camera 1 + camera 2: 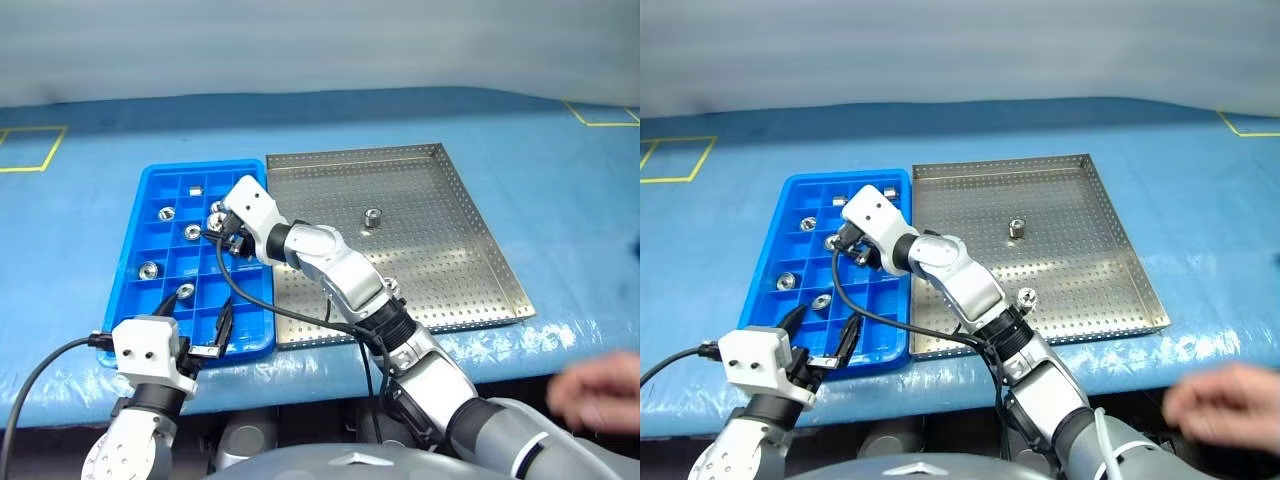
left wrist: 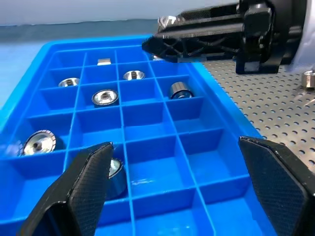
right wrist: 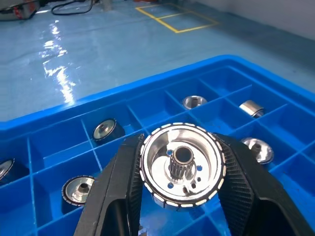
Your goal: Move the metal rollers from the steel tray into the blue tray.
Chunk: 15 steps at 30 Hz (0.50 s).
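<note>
A roller [image 3: 182, 164] sits clamped in the right gripper [image 3: 182, 196] above the blue tray [image 1: 150, 180], whose cells hold several rollers. Two more lie on the steel tray [image 1: 450, 200]. The left gripper [image 2: 182, 196] hangs spread at the blue tray's near edge.

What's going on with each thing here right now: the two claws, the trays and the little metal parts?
Right end effector: shut on a metal roller, over the blue tray.
Left end effector: open, holding nothing, at the blue tray's near end.
Blue tray: several rollers in separate compartments, many compartments bare.
Steel tray: two rollers left, one upright near the middle, one by the right arm.
</note>
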Motion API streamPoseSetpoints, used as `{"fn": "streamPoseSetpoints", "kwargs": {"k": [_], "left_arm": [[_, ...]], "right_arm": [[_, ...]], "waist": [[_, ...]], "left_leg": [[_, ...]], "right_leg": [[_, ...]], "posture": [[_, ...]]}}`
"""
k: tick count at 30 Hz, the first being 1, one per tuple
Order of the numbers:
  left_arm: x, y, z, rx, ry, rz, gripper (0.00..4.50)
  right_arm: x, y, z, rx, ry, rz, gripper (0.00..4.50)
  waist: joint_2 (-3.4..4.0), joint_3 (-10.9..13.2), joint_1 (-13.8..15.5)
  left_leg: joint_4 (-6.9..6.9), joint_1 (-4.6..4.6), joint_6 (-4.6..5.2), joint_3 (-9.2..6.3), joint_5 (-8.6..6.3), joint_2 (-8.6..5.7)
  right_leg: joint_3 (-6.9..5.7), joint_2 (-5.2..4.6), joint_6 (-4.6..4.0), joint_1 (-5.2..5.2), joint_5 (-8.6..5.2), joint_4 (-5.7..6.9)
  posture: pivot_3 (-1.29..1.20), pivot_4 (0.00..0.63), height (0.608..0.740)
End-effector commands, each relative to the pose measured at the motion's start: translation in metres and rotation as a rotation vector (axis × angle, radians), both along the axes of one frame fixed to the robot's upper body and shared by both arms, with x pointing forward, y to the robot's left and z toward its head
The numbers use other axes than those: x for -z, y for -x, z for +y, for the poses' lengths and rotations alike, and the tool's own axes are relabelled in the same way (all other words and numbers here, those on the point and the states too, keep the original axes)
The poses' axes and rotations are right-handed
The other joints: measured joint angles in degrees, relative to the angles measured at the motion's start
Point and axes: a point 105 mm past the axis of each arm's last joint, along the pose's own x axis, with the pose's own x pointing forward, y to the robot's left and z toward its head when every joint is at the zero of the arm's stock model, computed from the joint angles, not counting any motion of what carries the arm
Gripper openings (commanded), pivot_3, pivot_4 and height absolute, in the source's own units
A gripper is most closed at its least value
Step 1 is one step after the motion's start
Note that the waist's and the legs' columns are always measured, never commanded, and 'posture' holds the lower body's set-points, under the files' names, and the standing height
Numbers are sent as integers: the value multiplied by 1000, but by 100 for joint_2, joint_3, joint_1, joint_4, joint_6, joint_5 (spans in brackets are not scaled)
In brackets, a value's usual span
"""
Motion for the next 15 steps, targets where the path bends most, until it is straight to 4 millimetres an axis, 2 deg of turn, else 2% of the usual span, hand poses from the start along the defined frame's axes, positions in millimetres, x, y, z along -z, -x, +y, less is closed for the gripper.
{"fn": "streamPoseSetpoints", "kwargs": {"k": [1, 5, 10, 15], "left_arm": [[-18, 2, -2, -8, -11, -75, 4464], [-16, 2, -4, -5, -3, -71, 4464], [-14, -2, -8, 18, 6, -68, 4464], [-13, -4, -11, 41, 11, -68, 4464]], "right_arm": [[-4, 10, 15, -64, -33, -5, 1718], [17, 13, 19, -83, 7, 30, 1718], [29, 8, 20, -65, 13, 81, 1718], [30, 3, 16, -38, -11, 106, 3390]], "waist": [[0, 0, 48], [1, 1, 85], [3, 1, 101], [8, -2, 98]], "left_leg": [[0, 0, 0, 0, 0, 0], [0, -1, 0, 0, 0, 0], [-2, 0, 0, 0, 0, 0], [0, 8, -1, 1, 0, 0]], "right_leg": [[0, 0, 0, 0, 0, 0], [0, 0, 0, -1, 0, 0], [0, 1, 0, -1, 0, 0], [1, 2, 0, 8, 0, 2]], "posture": [[453, 150, 740], [445, 150, 740], [425, 150, 740], [397, 150, 740]]}}
